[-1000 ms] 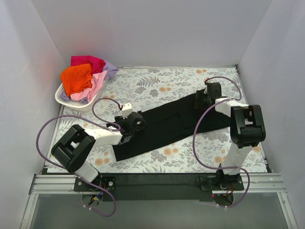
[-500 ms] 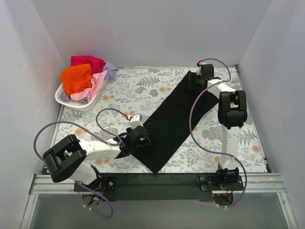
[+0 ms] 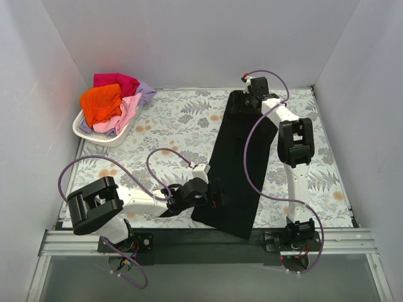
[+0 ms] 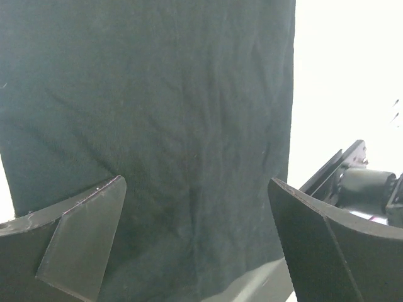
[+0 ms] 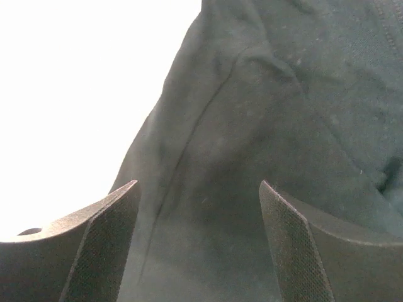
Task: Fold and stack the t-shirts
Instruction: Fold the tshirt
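I see a table [image 3: 182, 119] covered in a pale cloth printed with grey leaves and orange flowers. Plain white walls close it in: a back wall [image 3: 201, 38], a left wall [image 3: 31, 126] and a right wall [image 3: 371, 113]. A metal rail [image 3: 69, 242] runs along the near edge, with grey floor [image 3: 201, 277] below. The light is soft and even; both wrist views wash out to white.

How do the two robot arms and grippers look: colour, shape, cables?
The left arm and the right arm have white links and boxy black joints. A purple cable loops along each. The left gripper and right gripper each carry two flat dark grey fingers, finely textured on the right.
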